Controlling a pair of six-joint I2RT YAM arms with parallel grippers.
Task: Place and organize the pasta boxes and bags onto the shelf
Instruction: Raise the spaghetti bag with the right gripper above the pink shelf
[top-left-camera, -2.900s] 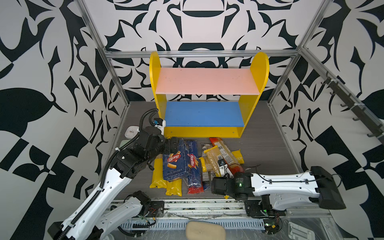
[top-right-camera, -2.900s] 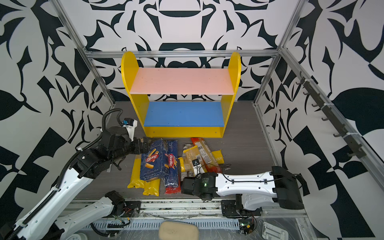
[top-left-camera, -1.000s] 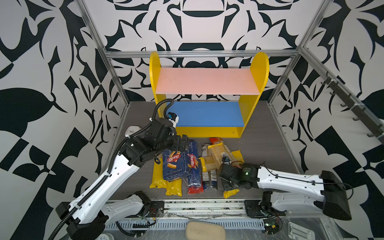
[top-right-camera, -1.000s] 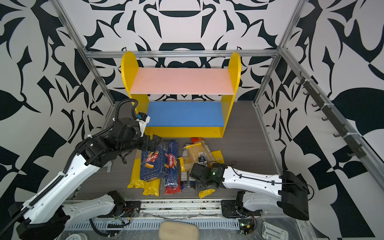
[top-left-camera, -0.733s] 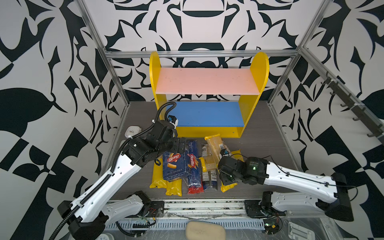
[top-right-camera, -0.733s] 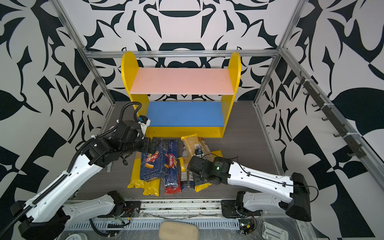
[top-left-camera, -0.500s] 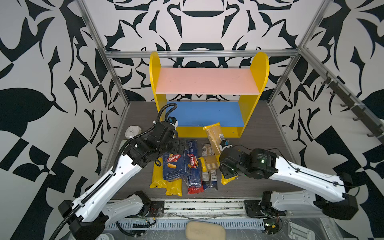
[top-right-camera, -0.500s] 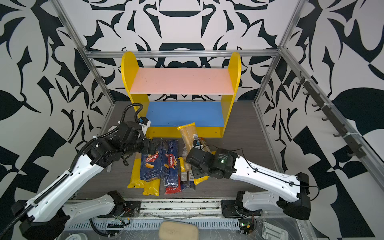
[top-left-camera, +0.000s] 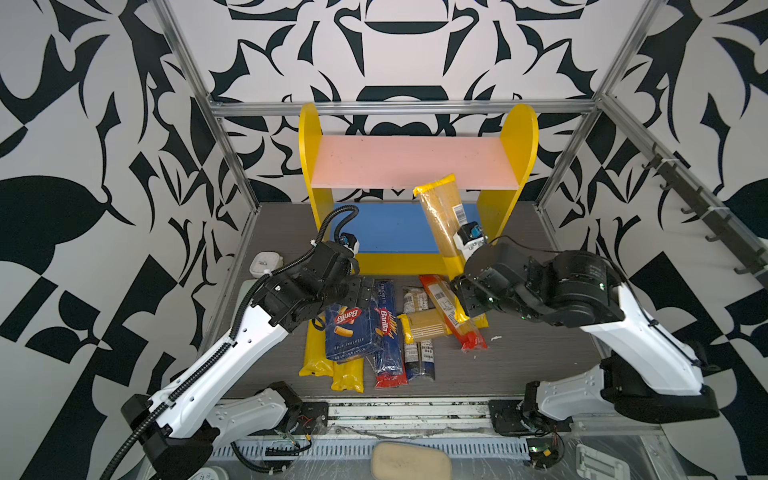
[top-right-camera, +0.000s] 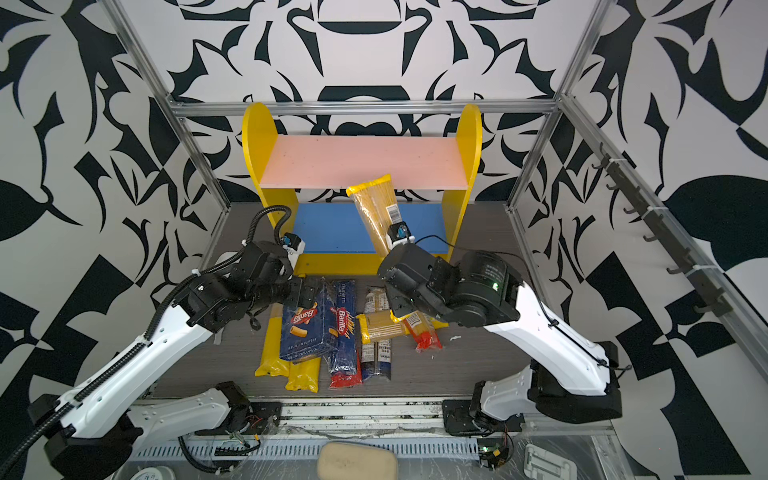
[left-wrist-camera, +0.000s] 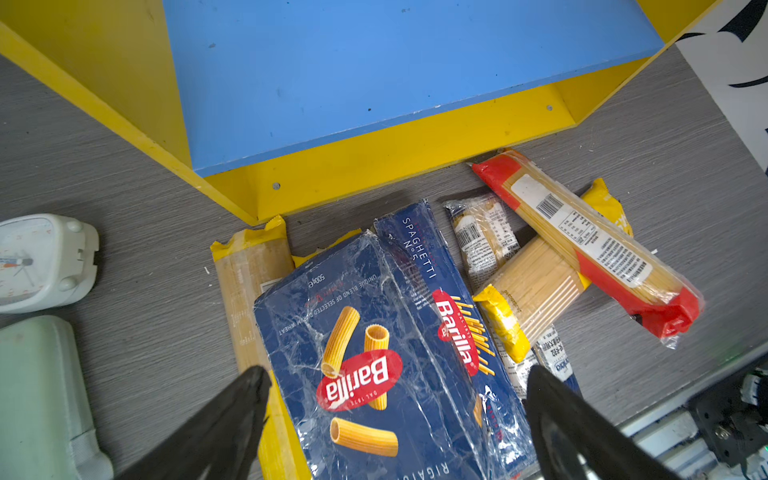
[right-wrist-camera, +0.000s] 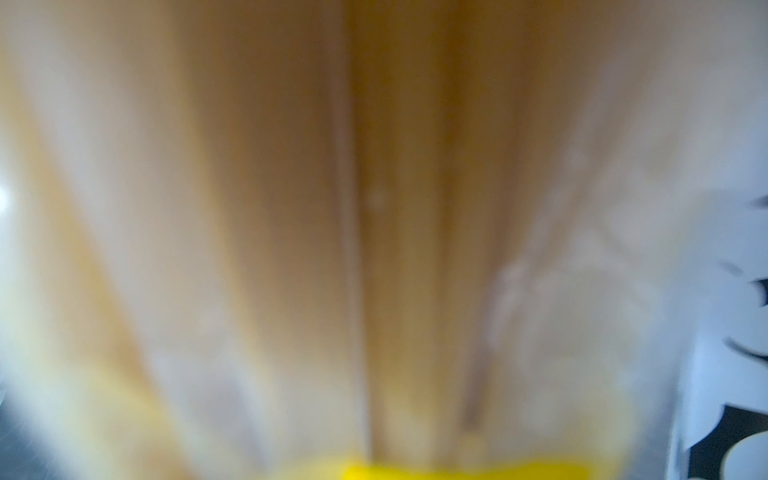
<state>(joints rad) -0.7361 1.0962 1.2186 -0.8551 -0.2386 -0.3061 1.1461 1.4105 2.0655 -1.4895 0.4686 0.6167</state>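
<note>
Your right wrist view is pure blur, filled by the yellow-ended spaghetti bag (right-wrist-camera: 374, 208). In front of the shelf (top-left-camera: 309, 137), the fingertips of the right pincer (top-left-camera: 459, 293) are hidden.

Black-and-white patterned walls (top-left-camera: 83, 124), aluminium frame (top-left-camera: 407, 109), grey woodgrain floor (top-left-camera: 519, 363)

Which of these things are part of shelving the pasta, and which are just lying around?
For the job: shelf, lifted spaghetti bag, rigatoni box, spaghetti box, red-ended bag, other bags on the table.

Lying about: white clock, green case, beige pad.
</note>
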